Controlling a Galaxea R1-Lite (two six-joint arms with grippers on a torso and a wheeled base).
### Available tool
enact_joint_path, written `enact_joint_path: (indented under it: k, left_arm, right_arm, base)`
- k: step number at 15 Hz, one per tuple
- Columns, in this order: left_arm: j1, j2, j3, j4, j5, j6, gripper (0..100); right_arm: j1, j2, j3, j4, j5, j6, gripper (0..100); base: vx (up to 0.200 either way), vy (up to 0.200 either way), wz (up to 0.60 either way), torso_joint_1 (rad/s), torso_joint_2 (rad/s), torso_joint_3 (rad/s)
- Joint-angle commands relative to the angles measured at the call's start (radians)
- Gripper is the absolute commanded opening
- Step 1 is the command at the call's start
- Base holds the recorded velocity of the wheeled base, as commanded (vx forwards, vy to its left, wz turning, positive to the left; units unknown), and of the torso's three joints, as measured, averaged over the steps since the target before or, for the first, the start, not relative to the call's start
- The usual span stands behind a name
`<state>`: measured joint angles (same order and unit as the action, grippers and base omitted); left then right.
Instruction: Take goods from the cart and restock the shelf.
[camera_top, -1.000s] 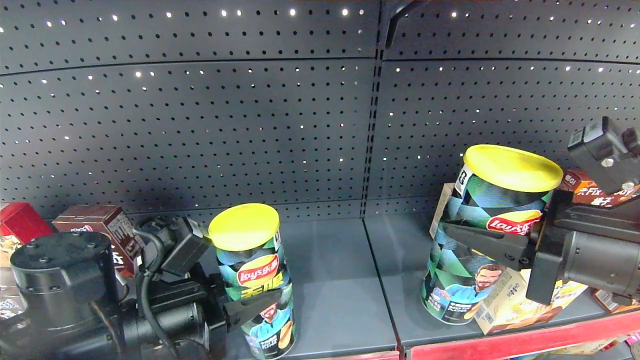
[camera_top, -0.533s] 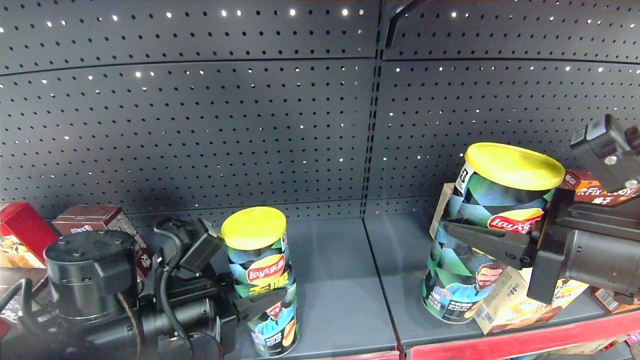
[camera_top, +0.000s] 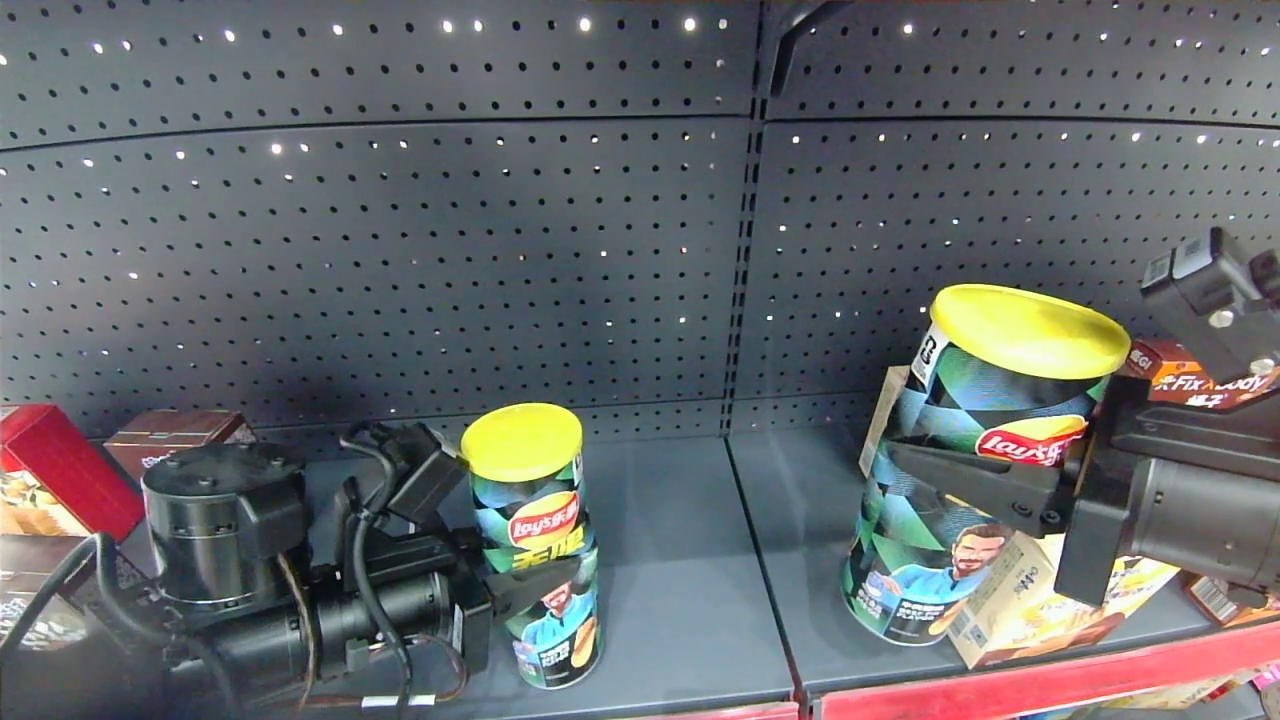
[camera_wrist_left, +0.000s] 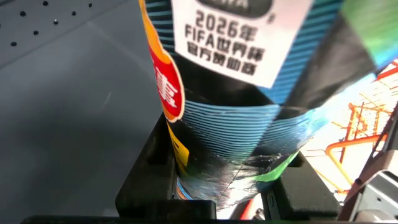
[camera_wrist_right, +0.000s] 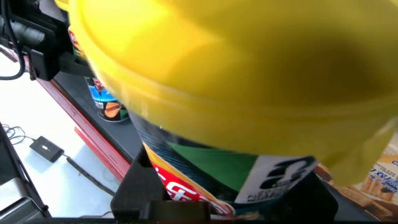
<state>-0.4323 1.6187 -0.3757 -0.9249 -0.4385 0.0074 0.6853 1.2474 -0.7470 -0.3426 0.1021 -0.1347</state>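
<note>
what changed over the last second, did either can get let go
The left gripper, still shut on the narrow chip can, carried it toward the robot's right and deeper onto the shelf. The right gripper stayed shut on the wide chip can, which kept its place. Nothing was let go.

Head view facing shelf (camera_top: 690, 590), wrist views tight on cans (camera_wrist_left: 242, 124)

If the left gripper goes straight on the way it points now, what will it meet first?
Carrying the small can, it would cross bare shelf, then probably meet the big can; depth unclear.
</note>
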Motion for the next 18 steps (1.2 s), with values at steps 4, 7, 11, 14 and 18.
enact_joint_path:
  k: [4, 7, 11, 14, 18]
  left_arm:
    - [0.003, 0.018, 0.005, -0.002, 0.0, 0.002, 0]
    - [0.003, 0.018, 0.009, -0.002, 0.0, 0.009, 100]
    - [0.003, 0.015, 0.02, 0.005, 0.001, 0.022, 100]
    - [0.003, 0.006, 0.051, 0.001, 0.001, 0.022, 100]
    - [0.024, -0.046, 0.1, 0.005, 0.003, 0.023, 100]
  right_arm:
    - [-0.001, 0.0, 0.0, -0.003, 0.001, 0.0, 0]
    - [-0.001, -0.002, 0.002, -0.003, 0.001, 0.0, 0]
    - [-0.001, -0.006, 0.003, -0.003, -0.001, 0.0, 0]
    - [-0.001, -0.011, 0.003, -0.003, -0.001, 0.013, 0]
    - [-0.001, -0.014, 0.003, -0.001, -0.001, 0.013, 0]
  base:
    - [0.0, 0.0, 0.0, 0.0, 0.0, 0.0]
    - [0.0, 0.0, 0.0, 0.0, 0.0, 0.0]
    - [0.0, 0.0, 0.0, 0.0, 0.0, 0.0]
    - [0.0, 0.0, 0.0, 0.0, 0.0, 0.0]
    - [0.0, 0.0, 0.0, 0.0, 0.0, 0.0]
